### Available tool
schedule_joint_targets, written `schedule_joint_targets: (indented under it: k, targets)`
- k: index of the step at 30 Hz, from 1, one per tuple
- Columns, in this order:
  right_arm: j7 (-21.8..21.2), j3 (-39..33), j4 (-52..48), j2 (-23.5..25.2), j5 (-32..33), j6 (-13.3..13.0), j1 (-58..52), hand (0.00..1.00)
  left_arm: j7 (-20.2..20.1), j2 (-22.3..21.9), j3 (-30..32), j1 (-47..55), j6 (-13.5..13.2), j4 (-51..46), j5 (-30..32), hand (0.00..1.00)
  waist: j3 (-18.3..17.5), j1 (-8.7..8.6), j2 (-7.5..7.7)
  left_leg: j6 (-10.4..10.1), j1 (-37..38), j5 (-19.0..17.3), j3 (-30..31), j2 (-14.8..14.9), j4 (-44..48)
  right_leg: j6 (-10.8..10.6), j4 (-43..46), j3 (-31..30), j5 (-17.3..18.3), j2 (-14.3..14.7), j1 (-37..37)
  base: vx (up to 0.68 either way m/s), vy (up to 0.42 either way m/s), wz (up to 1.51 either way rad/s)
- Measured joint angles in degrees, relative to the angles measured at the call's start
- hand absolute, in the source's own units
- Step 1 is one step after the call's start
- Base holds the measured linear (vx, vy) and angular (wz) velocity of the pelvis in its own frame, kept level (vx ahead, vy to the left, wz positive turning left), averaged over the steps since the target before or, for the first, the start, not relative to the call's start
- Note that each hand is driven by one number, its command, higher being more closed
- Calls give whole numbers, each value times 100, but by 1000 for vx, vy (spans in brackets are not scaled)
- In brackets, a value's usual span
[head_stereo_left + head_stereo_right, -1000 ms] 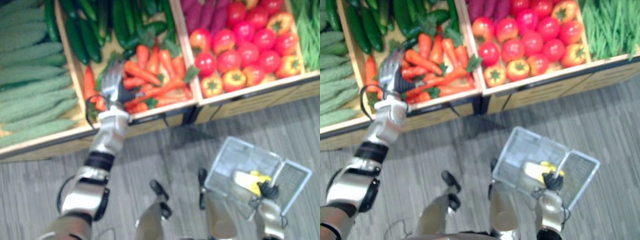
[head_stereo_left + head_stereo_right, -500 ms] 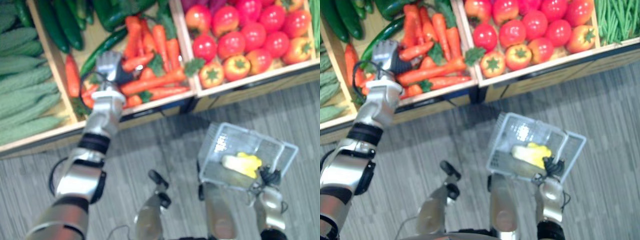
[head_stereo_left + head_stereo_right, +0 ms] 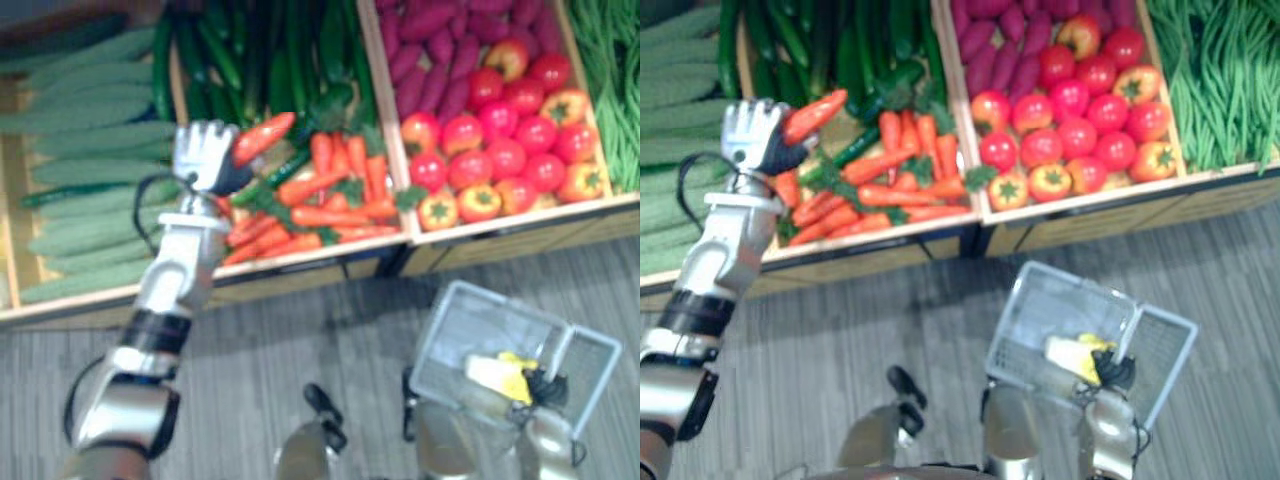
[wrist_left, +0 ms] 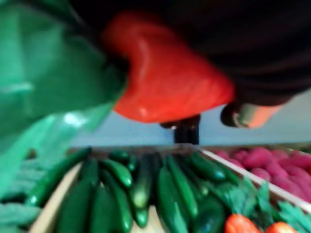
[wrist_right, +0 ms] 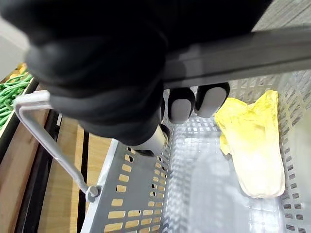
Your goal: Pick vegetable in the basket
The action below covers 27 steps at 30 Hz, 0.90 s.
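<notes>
Left hand (image 3: 205, 158) is clenched round a carrot (image 3: 262, 138), which it holds up above the crate (image 3: 300, 262) of carrots, close to the dark cucumbers (image 3: 250, 50) behind. The fingers seem to grip the thick end only, and most of the carrot sticks out free to one side; in the left wrist view it sits wedged against the palm with its green top bunched beside it. That looks to me like a shallow hold. A quick swing of the arm could make the long free end pivot in the fingers or slide out.

The basket (image 3: 1050, 310) hangs low on the robot's right, well apart from the carrot, with bare floor (image 3: 330, 330) between them. Right hand (image 5: 97, 73) is curled round the handle (image 5: 233, 53), and the basket hangs at a tilt from it. A yellow leafy vegetable (image 5: 255, 145) already lies along one side inside.

Several things could go wrong on the way over. A carrot that slips mid-carry would fall on the floor, not back in the crate. Let go too high or off-centre, it could strike the rim or the handle bar across the opening and bounce out. A hard landing could also set the hanging basket swinging and bruise the leafy vegetable.
</notes>
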<state>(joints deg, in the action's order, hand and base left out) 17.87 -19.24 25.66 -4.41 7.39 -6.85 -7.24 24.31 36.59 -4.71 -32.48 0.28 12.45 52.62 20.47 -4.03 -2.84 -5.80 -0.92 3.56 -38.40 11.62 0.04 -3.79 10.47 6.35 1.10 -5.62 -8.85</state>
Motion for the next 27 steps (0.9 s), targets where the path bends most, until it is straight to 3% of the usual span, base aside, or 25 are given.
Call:
schedule_joint_targets:
  k: [2,3,4,6,7,8,10,13,15,16,17,18,19,20,23,24,25,26,27]
  targets:
    - [-21,-3,81,34,-17,38,-33,100,20,-2,222,550,-13,-556,0,100,-177,22,47,172,21,-124,223,34,355,4,-39,-155,-1,35,132,106,-35,-20]
    - [-41,16,127,39,-40,43,-5,100,29,-13,369,937,-33,-888,-6,100,-221,68,102,395,-58,-292,783,109,947,9,-38,-422,-6,21,260,143,-73,-61]
    - [-71,48,164,18,-73,46,-1,100,31,-73,541,1386,-104,-1206,-10,100,-349,143,131,362,-344,-656,1594,150,1694,10,-36,-744,-6,-12,327,126,-44,-84]
    - [-97,176,222,-147,-99,72,59,100,77,-278,764,2077,-232,-1686,-35,100,-613,286,-39,-35,-455,-1176,2921,-5,1762,6,-45,-1240,-4,165,282,58,95,-138]
    - [-112,168,218,-189,-172,91,124,100,130,-621,769,2305,-306,-1803,-68,100,-738,273,-219,-134,-335,-1286,3281,1,1506,-20,-57,-1380,13,309,284,29,160,-137]
    - [-129,167,207,-158,-247,120,144,100,151,-824,722,2389,-349,-1820,-79,100,-792,248,-198,-168,-170,-1323,3273,-22,1403,-48,-62,-1468,28,307,262,49,157,-94]
    - [-214,162,-138,93,-334,142,85,100,101,-1501,258,2683,-591,-1821,-322,100,-904,104,43,-167,67,-1318,2962,-275,979,-138,-67,-1764,0,162,85,2,170,-77]
    - [-212,183,-567,345,-532,154,24,100,-65,-1927,-497,2966,-781,-1716,-537,100,-897,65,302,-163,225,-1321,2487,-451,824,-462,-131,-2021,-210,37,-123,-80,115,-88]
    - [-197,292,-763,427,-553,166,-62,100,-215,-2265,-790,3184,-898,-1541,-785,100,-897,15,366,-70,221,-1355,2148,-544,1006,-266,108,-1244,-453,-69,-400,-132,126,-113]
    - [-186,478,-874,415,-567,198,-66,100,-346,-2468,-883,3391,-918,-1474,-934,100,-893,-2,369,124,281,-1299,1827,-582,1058,222,145,-405,-782,-104,-542,-111,125,-162]
    - [-184,660,-978,431,-675,220,-28,100,-528,-2649,-884,3566,-981,-1414,-1029,100,-888,69,235,331,367,-1203,1493,-447,891,597,-419,134,-1120,-66,-320,-130,63,-173]
    - [-178,733,-1079,439,-726,231,-36,100,-591,-2756,-876,3596,-1016,-1382,-1102,100,-855,94,187,392,477,-1244,1322,-456,791,689,-116,550,-782,-104,-315,-119,54,-168]
    - [-182,904,-1171,452,-744,273,-28,100,-714,-2835,-849,3681,-1017,-1379,-1198,100,-876,93,218,546,631,-1347,872,-550,619,607,780,1263,87,-402,-381,-165,39,-135]
    - [-190,1064,-1182,474,-744,299,-22,100,-808,-2865,-851,3757,-1008,-1372,-1275,100,-884,122,292,604,627,-1385,509,-642,606,580,1329,1849,593,-773,-344,-138,40,-128]
    - [-230,1502,-1170,497,-744,416,144,100,-912,-3004,-814,4137,-972,-1370,-1429,100,-890,308,245,605,610,-1386,-343,-525,682,541,1743,2668,859,-1265,-70,-174,-66,-141]
    - [-247,1604,-1172,499,-744,427,173,100,-916,-3005,-821,4189,-972,-1347,-1430,100,-897,312,259,603,609,-1388,-466,-503,702,432,1713,2701,875,-1325,-3,-101,-171,-133]
    - [-288,1800,-1183,496,-743,428,215,100,-920,-3014,-841,4226,-972,-1222,-1433,100,-924,333,310,597,598,-1390,-746,-457,763,160,1420,2708,843,-1367,83,-64,-243,-143]
    - [-366,2003,-1189,463,-736,437,260,100,-925,-3050,-855,4187,-969,-991,-1434,100,-937,365,333,549,573,-1413,-1010,-334,922,-27,919,2531,848,-1067,110,-50,-283,-154]
    - [-428,2094,-1193,412,-734,439,261,100,-930,-3112,-877,4161,-968,-855,-1433,100,-963,385,278,535,556,-1417,-1125,-210,1019,4,677,2381,763,-867,124,-21,-395,-169]
